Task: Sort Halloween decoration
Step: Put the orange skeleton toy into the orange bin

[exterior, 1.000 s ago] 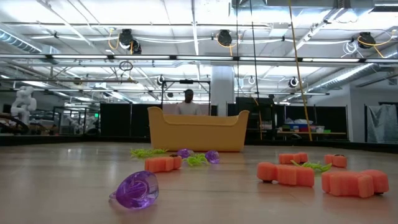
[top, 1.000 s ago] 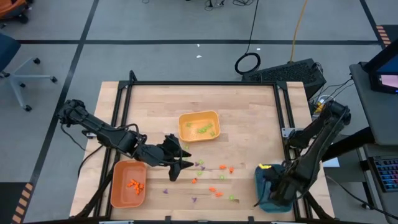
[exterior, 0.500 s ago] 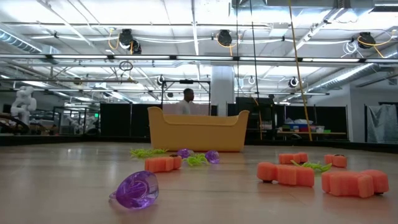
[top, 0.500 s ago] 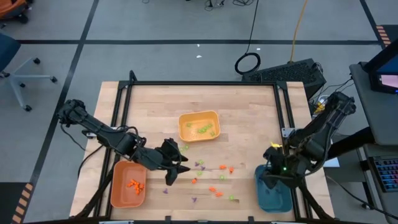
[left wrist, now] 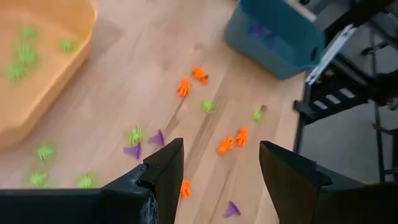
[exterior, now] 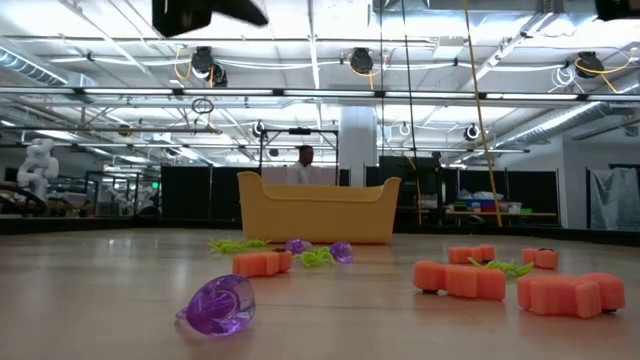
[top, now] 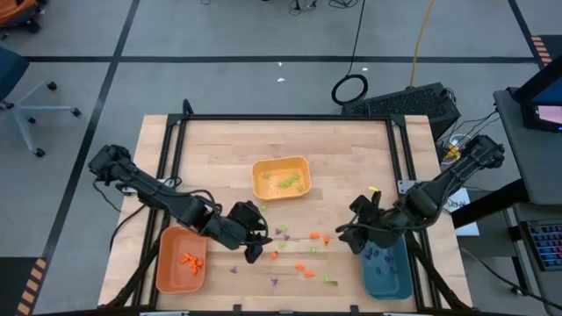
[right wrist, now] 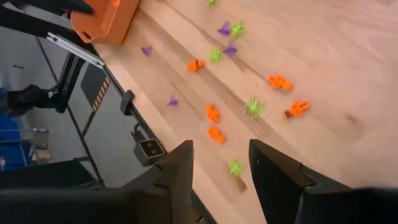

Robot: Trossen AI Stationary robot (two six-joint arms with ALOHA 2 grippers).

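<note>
Over the teal tray (top: 387, 272) a second earlier, the right gripper (top: 344, 239) had swung toward 9 o'clock over the counter (top: 342, 158), jaws open and empty. Left gripper (top: 254, 254), jaws open too, had crept toward the scattered pieces (top: 307, 256), so both were probably lining up new picks.

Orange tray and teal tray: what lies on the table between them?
In the high view, between the orange tray and teal tray lie loose orange, green and purple decoration pieces on bare wood.

No text, label, brand, number or sign can be read anywhere in these views.
</note>
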